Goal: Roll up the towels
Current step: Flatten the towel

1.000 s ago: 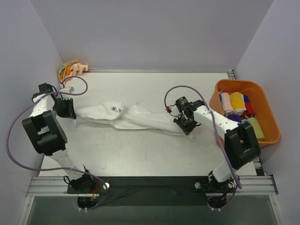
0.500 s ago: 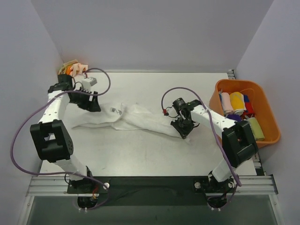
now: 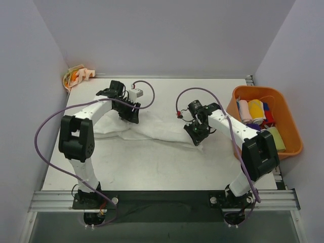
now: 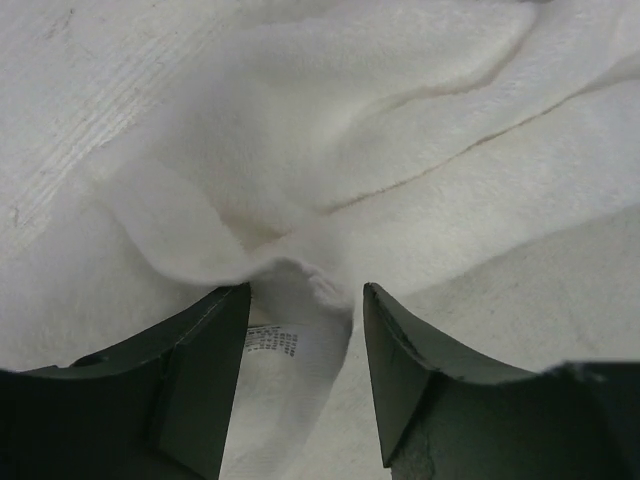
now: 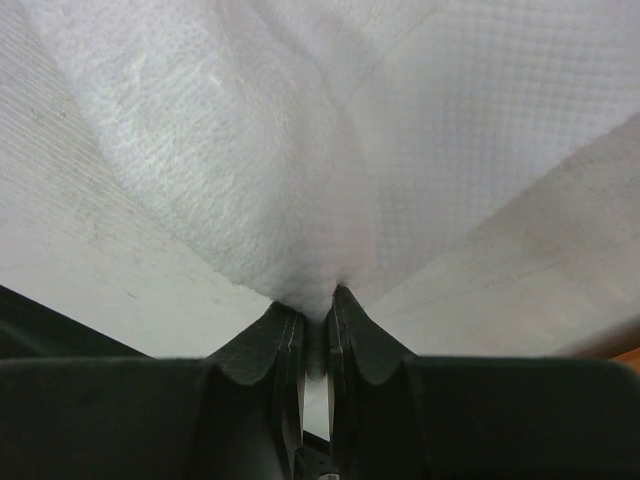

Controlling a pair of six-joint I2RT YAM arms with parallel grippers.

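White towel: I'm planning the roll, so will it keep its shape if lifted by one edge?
Probably floppy: the white towel lies in soft crumpled folds. It likely drapes from the right hand, bunching where pinched. Its plush nap probably drags, not slides.

White towel (image 3: 162, 130): large, plain, unrolled, bunched into a creased band across the frame centre. Cream towel (image 3: 77, 76): orange blotches, crumpled, upper left. Rolled towels (image 3: 255, 110): small, coloured, clustered at the right edge.
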